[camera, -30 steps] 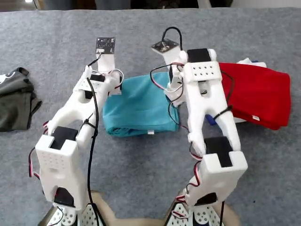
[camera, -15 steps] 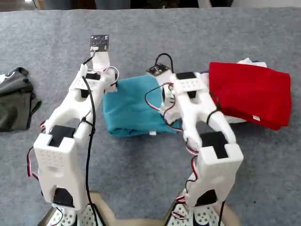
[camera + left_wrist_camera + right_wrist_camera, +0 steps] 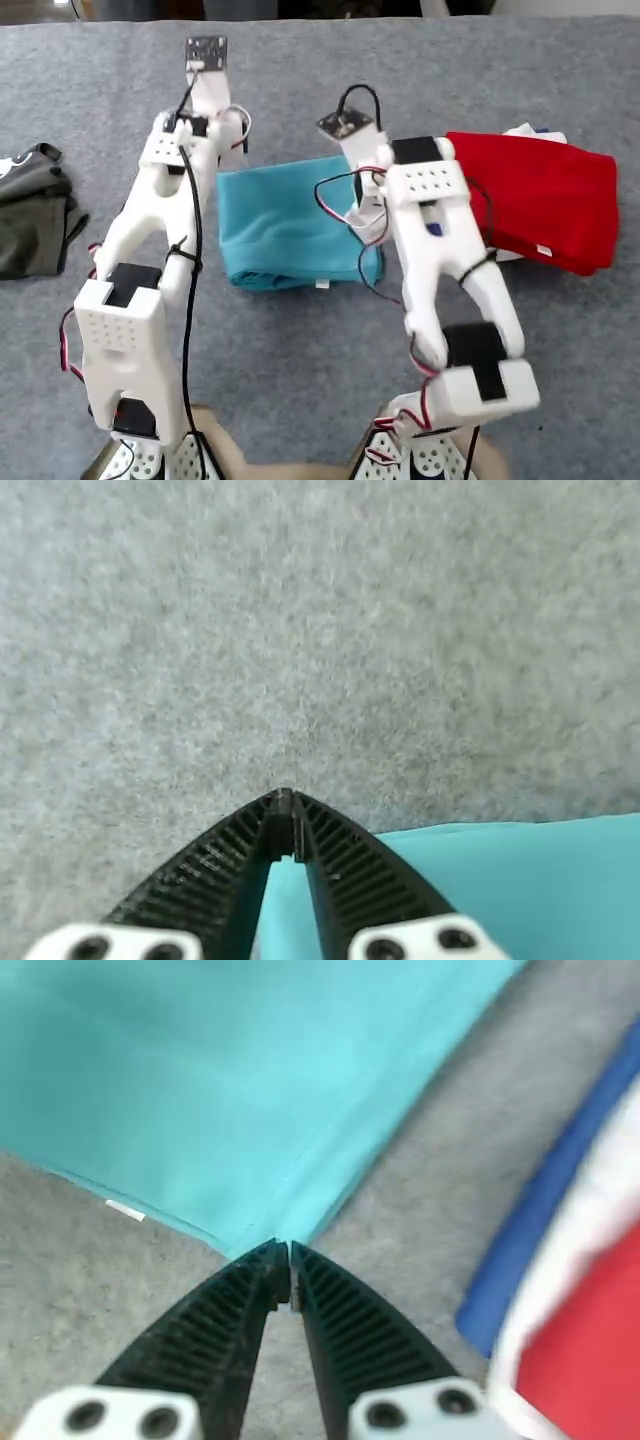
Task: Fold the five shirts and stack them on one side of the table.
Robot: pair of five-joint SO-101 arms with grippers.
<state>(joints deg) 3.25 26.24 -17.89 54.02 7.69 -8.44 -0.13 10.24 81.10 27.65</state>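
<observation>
Teal shirt (image 3: 272, 230) lies smooth, folded rectangular; left gripper (image 3: 286, 820) and right gripper (image 3: 289, 1268) clenched, seemingly empty.

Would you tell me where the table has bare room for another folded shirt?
Bare grey table cloth lies beyond the folded teal shirt and folded red shirt, and this side of the teal, between left arm and right arm. Crowded: the teal-red gap.

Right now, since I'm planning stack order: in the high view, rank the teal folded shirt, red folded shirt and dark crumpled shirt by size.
Largest: red folded shirt and teal folded shirt, alike, unranked.
Smallest: dark crumpled shirt, though cut by the picture's edge.
</observation>
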